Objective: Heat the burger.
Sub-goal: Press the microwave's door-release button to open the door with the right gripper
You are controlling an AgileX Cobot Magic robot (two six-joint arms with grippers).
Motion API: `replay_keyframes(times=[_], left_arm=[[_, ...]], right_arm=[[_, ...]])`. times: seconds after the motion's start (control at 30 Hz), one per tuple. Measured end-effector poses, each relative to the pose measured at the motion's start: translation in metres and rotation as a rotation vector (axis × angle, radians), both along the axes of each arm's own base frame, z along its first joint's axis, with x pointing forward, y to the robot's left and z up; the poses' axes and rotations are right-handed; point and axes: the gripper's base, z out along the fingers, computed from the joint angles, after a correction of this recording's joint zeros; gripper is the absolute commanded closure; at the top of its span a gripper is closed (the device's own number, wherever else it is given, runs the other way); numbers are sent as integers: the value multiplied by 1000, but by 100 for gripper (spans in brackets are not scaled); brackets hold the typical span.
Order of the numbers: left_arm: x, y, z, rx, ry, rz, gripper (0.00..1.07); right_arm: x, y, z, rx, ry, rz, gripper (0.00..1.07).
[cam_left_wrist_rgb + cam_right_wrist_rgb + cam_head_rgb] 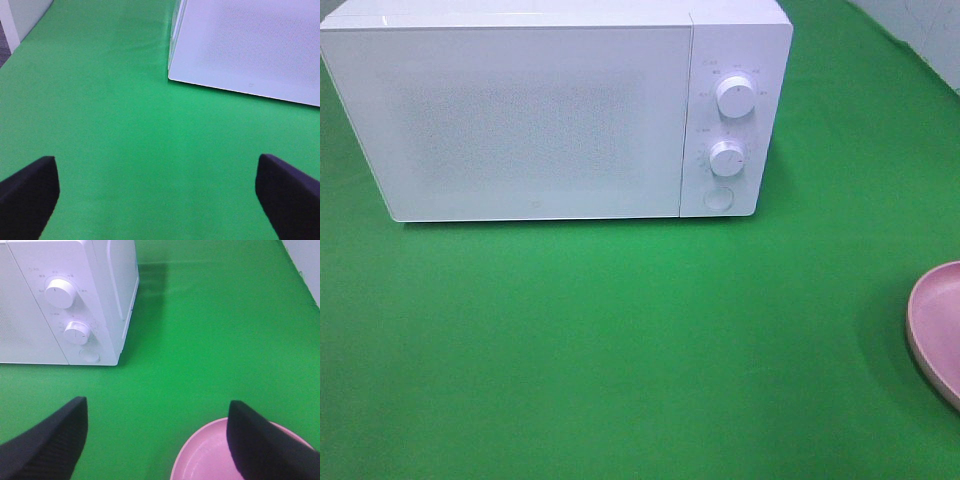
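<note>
My left end effector (157, 192) and right end effector (157, 437) hang spread and empty; the burger, unseen, likely squashy, wants a gentle bun-side grip.

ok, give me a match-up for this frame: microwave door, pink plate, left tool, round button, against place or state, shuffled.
1 microwave door
2 pink plate
3 left tool
4 round button

a just under the lower knob
b shut
c open, above green cloth
d right edge of the high view, cut off

Pairs: 1-b, 2-d, 3-c, 4-a
</note>
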Motion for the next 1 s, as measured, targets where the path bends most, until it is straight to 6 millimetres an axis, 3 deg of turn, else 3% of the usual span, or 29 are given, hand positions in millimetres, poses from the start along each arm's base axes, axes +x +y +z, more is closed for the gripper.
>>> replay_keyframes(times=[0.2,0.33,0.47,0.67,1.0], left_arm=[[0,0,0,0,0,0,7],[0,0,0,0,0,0,7],[0,0,0,0,1,0,7],[0,0,0,0,1,0,7],[0,0,0,0,1,0,7]], right_arm=[[20,3,-8,2,-12,9,33],[31,5,-26,9,-52,20,33],[45,9,-47,33,-164,39,35],[56,12,-54,56,-273,50,37],[81,21,-81,66,-221,75,37]])
